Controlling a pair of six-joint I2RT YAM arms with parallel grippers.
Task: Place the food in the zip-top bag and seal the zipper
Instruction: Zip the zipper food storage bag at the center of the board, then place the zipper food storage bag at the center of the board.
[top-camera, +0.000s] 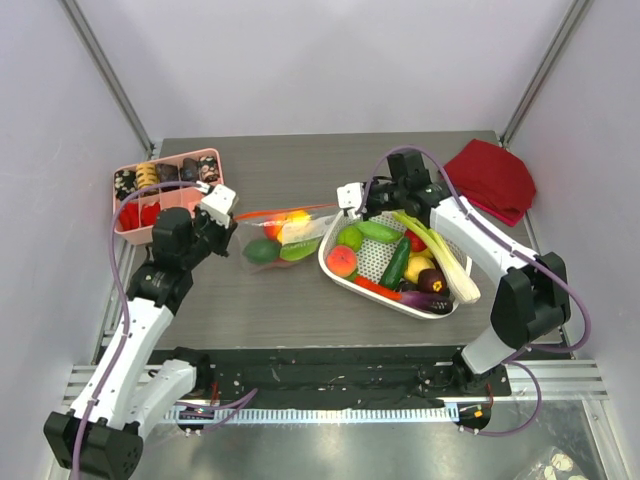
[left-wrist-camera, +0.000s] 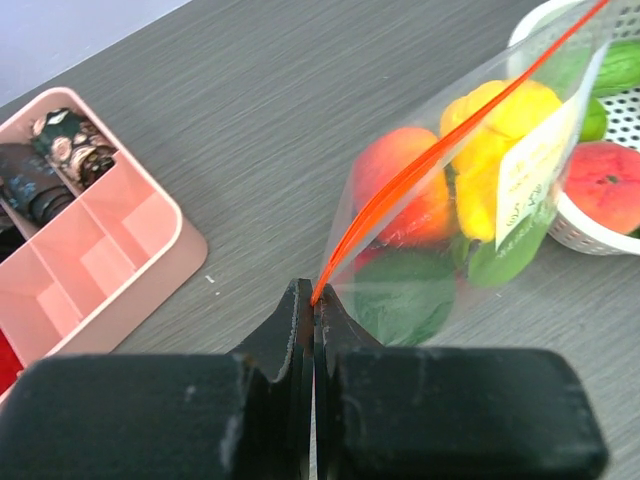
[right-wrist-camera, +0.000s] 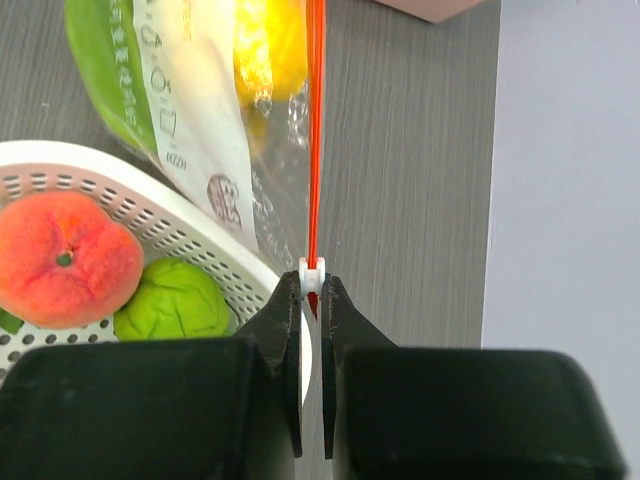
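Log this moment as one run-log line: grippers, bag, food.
left gripper: shut on zipper end | right gripper: shut on opposite end | zip-top bag: stretched between them, food inside | seal: cannot tell

Only print in view is a white label (right-wrist-camera: 190, 110), with white lettering beside it, on the clear zip-top bag (right-wrist-camera: 285, 170), upper left of the right wrist view. It carries rows of small grey characters, a few boxed symbols and a round dark mark near its lower end, all too small and blurred to read. In the left wrist view the same label sits right of centre with faint greenish marks, also illegible, and in the top view it is only a pale patch at mid-frame.
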